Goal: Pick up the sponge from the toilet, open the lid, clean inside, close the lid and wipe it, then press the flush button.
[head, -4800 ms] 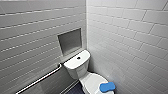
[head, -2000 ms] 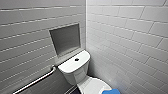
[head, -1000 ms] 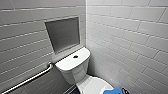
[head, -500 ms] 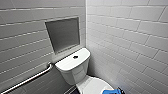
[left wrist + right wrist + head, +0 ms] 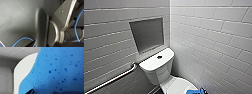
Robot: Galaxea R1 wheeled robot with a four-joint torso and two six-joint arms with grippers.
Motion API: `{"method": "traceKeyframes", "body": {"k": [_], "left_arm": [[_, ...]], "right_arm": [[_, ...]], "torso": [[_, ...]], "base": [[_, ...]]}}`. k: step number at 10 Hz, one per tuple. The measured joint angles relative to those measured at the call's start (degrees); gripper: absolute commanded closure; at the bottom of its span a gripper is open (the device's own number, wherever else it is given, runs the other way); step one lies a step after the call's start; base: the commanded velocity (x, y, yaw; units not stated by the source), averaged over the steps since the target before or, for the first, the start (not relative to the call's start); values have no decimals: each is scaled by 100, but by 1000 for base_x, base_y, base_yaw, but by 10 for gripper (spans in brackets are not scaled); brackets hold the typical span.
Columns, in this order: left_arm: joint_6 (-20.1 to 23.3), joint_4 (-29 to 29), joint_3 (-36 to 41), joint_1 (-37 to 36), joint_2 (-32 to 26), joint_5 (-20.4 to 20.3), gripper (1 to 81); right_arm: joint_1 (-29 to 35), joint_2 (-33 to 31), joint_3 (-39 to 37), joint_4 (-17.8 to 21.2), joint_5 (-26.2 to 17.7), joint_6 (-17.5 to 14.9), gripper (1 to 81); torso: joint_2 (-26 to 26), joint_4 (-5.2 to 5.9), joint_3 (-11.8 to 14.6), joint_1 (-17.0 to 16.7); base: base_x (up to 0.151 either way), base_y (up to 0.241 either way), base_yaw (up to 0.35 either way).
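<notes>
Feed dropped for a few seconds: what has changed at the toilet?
The camera moved: the robot closed in, so the toilet shows larger and lower in the head view. The sponge is now held in the right gripper.

Two tiled walls meet in a corner ahead of me. The left wall (image 5: 106,37) and the right wall (image 5: 214,37) are both covered in pale grey oblong tiles, laid in rows with lighter joints. Set into the left wall near the corner I see a square niche (image 5: 147,35) with a darker grey back. Lower on that wall a metal grab bar (image 5: 111,79) runs at a slant, one end bending into the wall below the niche. My right wrist view catches more pale tiles (image 5: 13,51).
</notes>
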Motion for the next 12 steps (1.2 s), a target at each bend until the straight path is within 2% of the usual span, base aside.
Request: {"method": "traceKeyframes", "body": {"k": [4, 5, 7, 9, 12], "left_arm": [[-9, -5, 0, 2, -29, 13, 10], [-9, -5, 0, 2, -27, 7, 10], [-9, -7, 0, -9, -24, 18, 10], [-6, -5, 0, 0, 4, 20, 10], [-9, -5, 5, -33, 9, 18, 10]], "right_arm": [[-78, 144, -239, -30, 267, 46, 10], [-130, 245, -388, -185, 661, -17, 811], [-174, 254, -410, -503, 846, -38, 811], [-172, 182, -308, -608, 844, -38, 811], [-144, -468, 524, -772, 702, -38, 811]], "torso": [[-9, 0, 6, -13], [-9, 0, 6, -13], [-9, 0, 5, -9], [-9, 0, 5, -9], [-9, 0, 2, -6]], "base": [[0, 0, 0], [0, 0, 0], [0, 0, 0], [0, 0, 0], [0, 0, 0]]}}
